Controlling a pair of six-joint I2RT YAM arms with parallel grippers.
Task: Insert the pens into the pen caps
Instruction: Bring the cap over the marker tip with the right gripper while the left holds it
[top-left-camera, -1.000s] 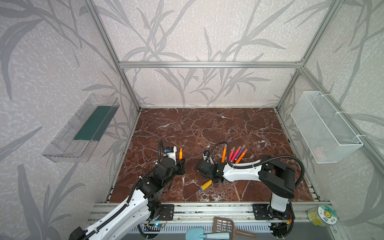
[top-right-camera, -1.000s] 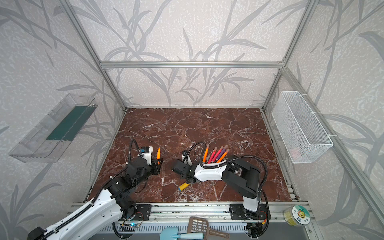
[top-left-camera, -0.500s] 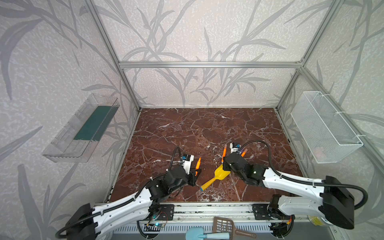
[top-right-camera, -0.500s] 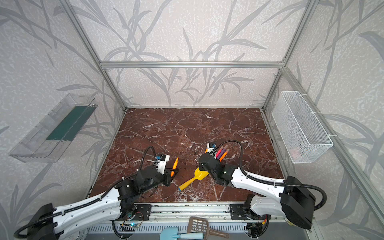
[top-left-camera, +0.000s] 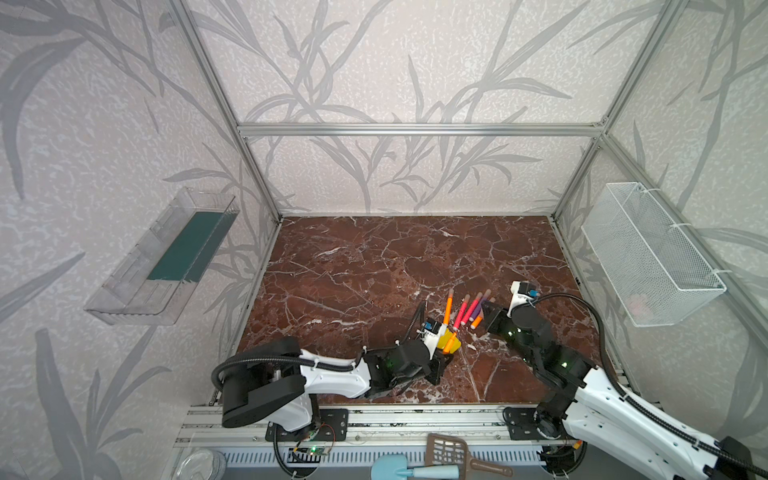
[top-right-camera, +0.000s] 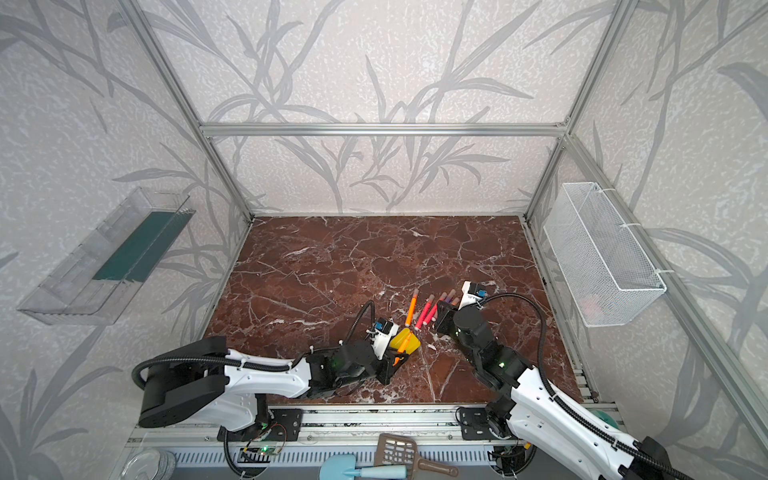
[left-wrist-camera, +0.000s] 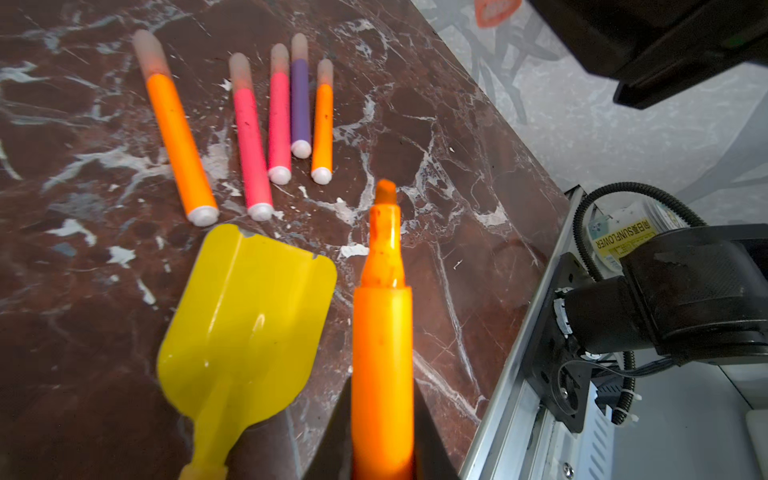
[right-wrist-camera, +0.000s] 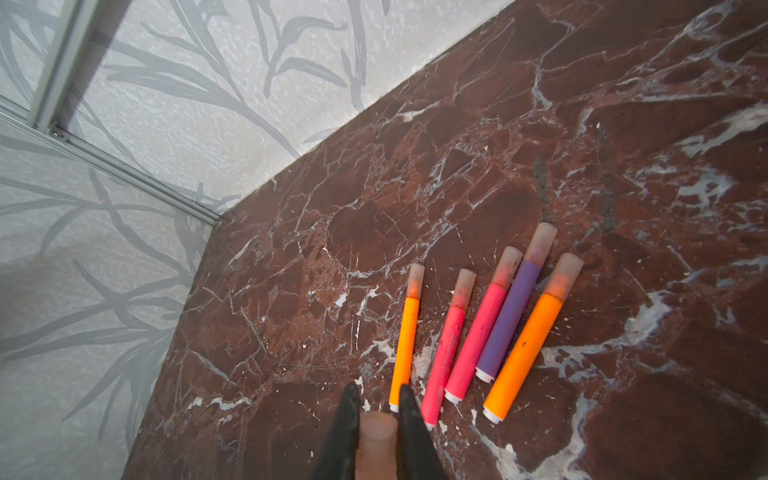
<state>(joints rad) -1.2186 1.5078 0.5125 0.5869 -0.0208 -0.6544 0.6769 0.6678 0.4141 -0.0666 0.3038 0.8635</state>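
Pens, five of them capped, lie in a row on the red-brown marbled table, right of centre and near its front. Grey leaf-patterned walls and aluminium framing box it in. A clear tray hangs at left and a white wire basket at right. The left tool pinches an uncapped orange pen beside a yellow toy shovel. The right tool pinches a loose pen cap. Off the table's edge, a yellow label reads "SUNFLOWER".

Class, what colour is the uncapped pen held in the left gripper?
Orange; the uncapped pen shows best in the left wrist view.
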